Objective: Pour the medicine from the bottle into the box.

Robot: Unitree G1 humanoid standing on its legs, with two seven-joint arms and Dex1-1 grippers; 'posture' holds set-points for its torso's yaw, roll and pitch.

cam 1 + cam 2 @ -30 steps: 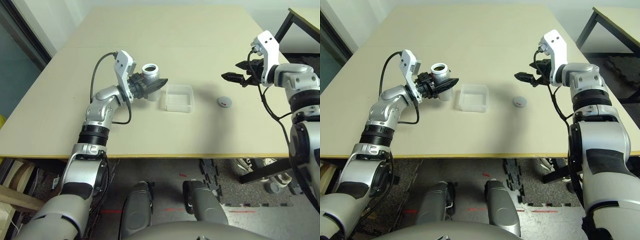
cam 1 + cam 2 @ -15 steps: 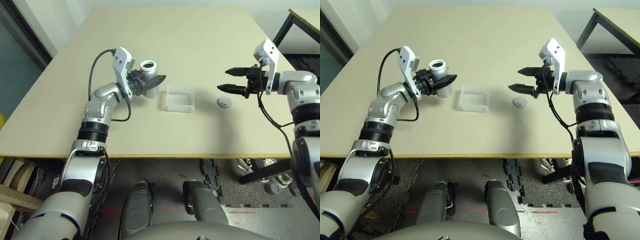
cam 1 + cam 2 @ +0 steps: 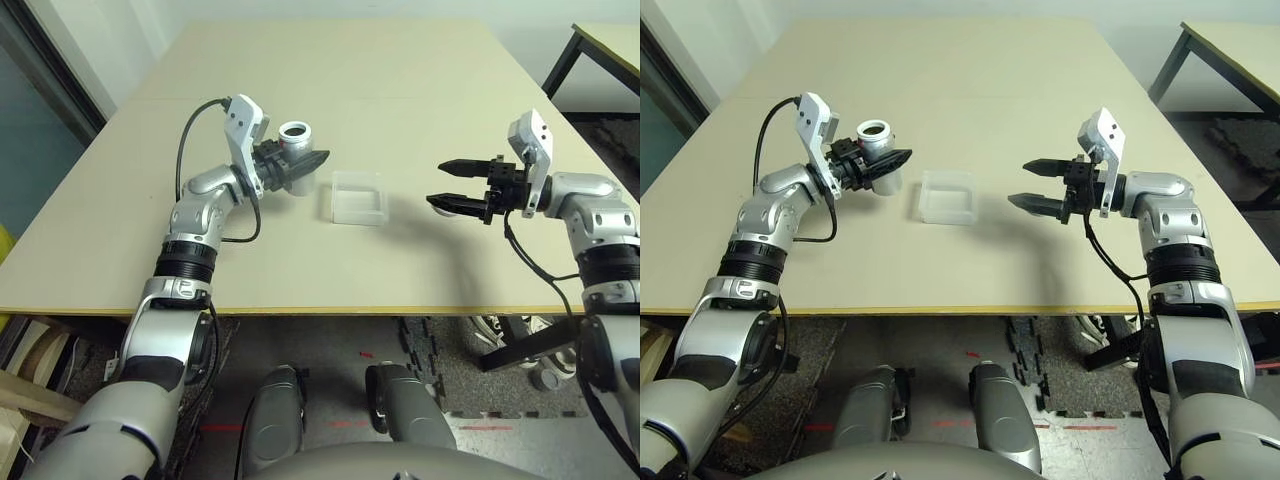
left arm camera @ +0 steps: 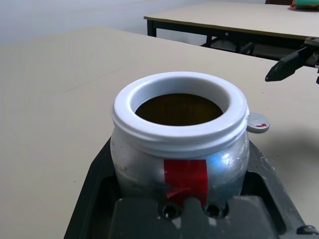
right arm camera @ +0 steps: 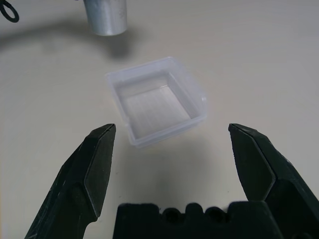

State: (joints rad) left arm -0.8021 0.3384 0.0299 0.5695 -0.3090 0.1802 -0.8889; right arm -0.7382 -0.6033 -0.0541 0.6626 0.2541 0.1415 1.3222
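My left gripper [image 3: 314,163] is shut on the bottle [image 3: 297,148], a silver cylinder with a red stripe and an open white rim [image 4: 179,107]. The bottle is upright and held above the table, left of the box. Its inside looks dark, and I cannot make out the medicine as separate pellets. The box [image 3: 357,197] is a clear square tub standing empty on the table [image 3: 300,260]. To its right my right gripper [image 3: 440,183] hangs open a little above the table and points at the box [image 5: 157,102]. Nothing is between its fingers [image 5: 94,164].
The round grey cap with a red mark [image 4: 257,122] lies on the table right of the box, by my right gripper. A second table [image 3: 605,35] stands at the far right. The table's front edge [image 3: 350,312] runs close to my body.
My right gripper has come leftward toward the box and now covers the cap in the head views. The left gripper with the bottle has shifted only slightly.
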